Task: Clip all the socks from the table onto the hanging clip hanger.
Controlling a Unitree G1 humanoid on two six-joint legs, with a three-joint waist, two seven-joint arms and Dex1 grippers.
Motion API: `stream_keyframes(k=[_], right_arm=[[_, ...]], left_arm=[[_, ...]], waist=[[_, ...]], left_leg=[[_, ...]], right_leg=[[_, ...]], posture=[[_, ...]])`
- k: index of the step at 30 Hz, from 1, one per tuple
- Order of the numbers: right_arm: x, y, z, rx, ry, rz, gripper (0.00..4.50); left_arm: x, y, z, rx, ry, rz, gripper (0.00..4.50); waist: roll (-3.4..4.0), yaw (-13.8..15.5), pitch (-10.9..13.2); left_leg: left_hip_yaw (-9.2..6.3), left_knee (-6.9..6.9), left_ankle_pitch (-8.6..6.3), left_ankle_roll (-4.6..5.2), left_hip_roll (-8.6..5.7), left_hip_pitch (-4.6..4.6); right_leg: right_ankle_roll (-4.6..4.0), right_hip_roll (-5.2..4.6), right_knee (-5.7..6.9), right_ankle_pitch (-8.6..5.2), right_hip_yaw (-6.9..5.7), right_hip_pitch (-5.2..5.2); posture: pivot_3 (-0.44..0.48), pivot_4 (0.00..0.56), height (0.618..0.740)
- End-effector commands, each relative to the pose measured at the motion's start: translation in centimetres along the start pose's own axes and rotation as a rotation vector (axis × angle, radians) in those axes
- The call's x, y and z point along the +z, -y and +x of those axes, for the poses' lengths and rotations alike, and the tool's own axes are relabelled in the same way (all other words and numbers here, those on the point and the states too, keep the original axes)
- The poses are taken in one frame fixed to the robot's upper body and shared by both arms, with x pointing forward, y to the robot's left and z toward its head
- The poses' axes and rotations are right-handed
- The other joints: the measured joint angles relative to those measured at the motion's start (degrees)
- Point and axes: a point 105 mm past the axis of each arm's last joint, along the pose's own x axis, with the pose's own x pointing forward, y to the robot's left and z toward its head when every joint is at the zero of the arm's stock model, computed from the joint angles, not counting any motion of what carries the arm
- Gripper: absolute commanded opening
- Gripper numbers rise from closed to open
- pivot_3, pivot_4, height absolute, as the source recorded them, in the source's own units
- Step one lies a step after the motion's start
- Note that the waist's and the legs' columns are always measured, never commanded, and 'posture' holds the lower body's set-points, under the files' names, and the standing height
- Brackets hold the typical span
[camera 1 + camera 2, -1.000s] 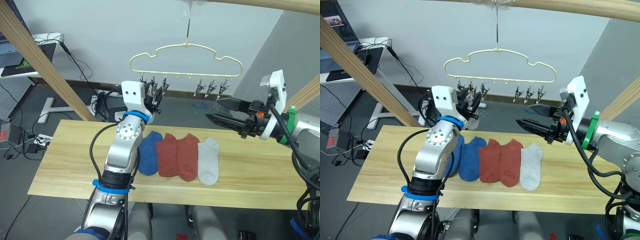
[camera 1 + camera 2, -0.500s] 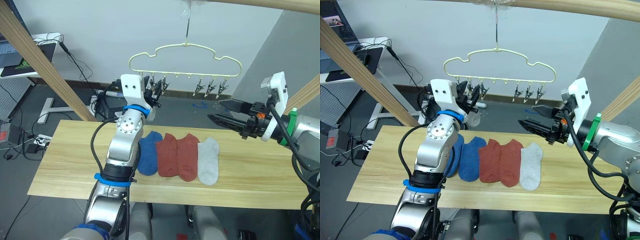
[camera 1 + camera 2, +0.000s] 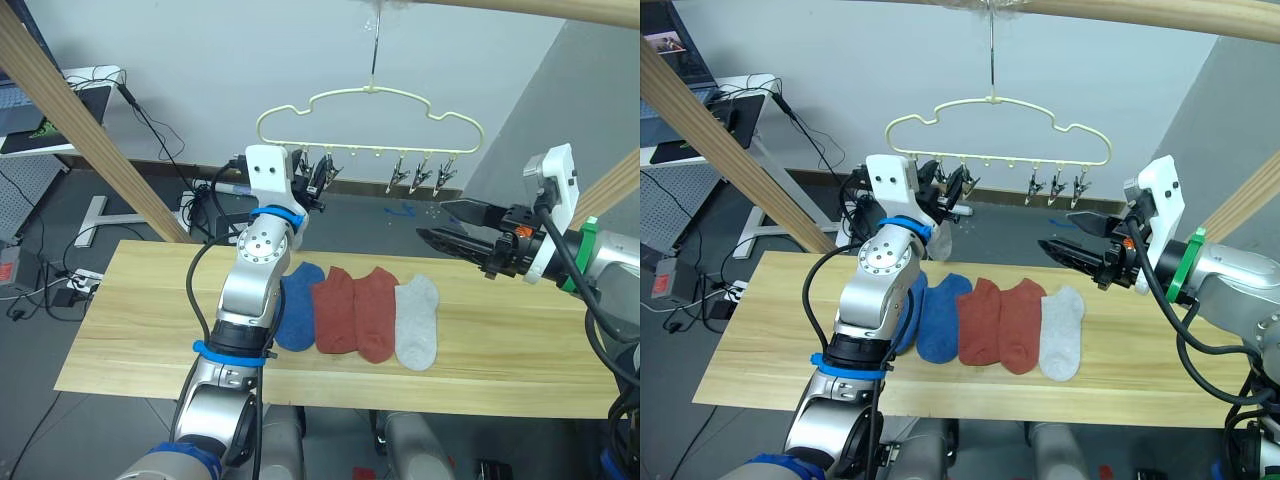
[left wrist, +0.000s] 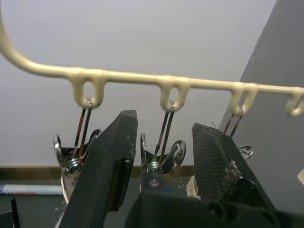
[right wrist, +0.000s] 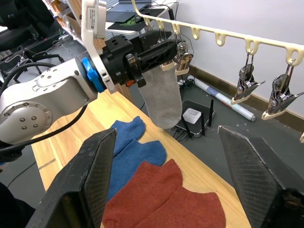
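Table (image 3: pixel 130 330): socks (image 3: pixel 365 310) lengthwise front-to-back; left fingers (image 5: pixel 142 59) apart near grey sock (image 5: pixel 161 99) hanging vertical; right fingers (image 3: pixel 450 225) apart.

Silver arms, blue bands, black cables.

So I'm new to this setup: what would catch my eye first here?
The left gripper raised at the clip hanger, with a grey sock hanging below it. Then the row of socks on the table: blue, two rust red, one light grey. The right gripper hovers open nearby.
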Motion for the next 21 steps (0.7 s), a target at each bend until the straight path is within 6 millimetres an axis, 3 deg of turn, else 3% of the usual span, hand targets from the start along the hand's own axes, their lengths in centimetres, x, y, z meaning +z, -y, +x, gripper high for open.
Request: stream_keyframes(k=[1, 4, 7, 11, 21], right_arm=[[0.7, -0.6, -0.3, 0.004, 0.026, -0.041, 3.58], [0.7, -0.6, -0.3, 0.003, 0.025, -0.041, 3.58], [0.7, -0.5, -0.3, 0.003, 0.025, -0.041, 3.58], [0.6, -0.5, -0.2, 0.002, 0.024, -0.04, 3.58], [-0.2, -0.6, 0.6, 0.001, -0.022, -0.029, 3.58]], left_arm=[[1.5, -0.2, 0.2, 0.01, 0.057, 0.0, 2.12], [1.4, -0.2, 0.2, 0.01, 0.054, 0.0, 1.6], [1.3, -0.2, 0.1, 0.011, 0.049, -0.001, 0.75], [1.4, -0.3, 0.2, 0.013, 0.048, -0.001, 0.13], [2.5, -0.8, -0.5, -0.076, 0.031, -0.128, 0.0]], waist=[[0.0, -0.1, 0.0], [0.0, -0.2, 0.0], [0.0, -0.4, 0.0], [0.0, -0.5, 0.0], [0.0, -0.5, 0.0]], left_leg=[[0.0, 0.0, 0.0, 0.0, 0.0, 0.0], [0.0, 0.0, 0.0, 0.0, 0.0, 0.0], [0.0, 0.0, 0.0, 0.0, 0.0, 0.0], [0.0, 0.0, 0.0, 0.0, 0.0, 0.0], [0.0, -0.01, 0.0, 0.0, 0.0, 0.0]], right_leg=[[0.0, 0.0, 0.0, 0.0, 0.0, 0.0], [0.01, 0.0, 0.0, -0.01, 0.0, 0.0], [0.02, 0.0, 0.0, -0.01, 0.0, 0.0], [0.03, 0.0, 0.0, -0.01, 0.0, 0.0], [0.03, 0.0, -0.01, -0.02, 0.0, -0.01]], posture=[[-0.105, 0.304, 0.74], [-0.103, 0.303, 0.74], [-0.103, 0.302, 0.74], [-0.103, 0.302, 0.74], [-0.094, 0.3, 0.74]])
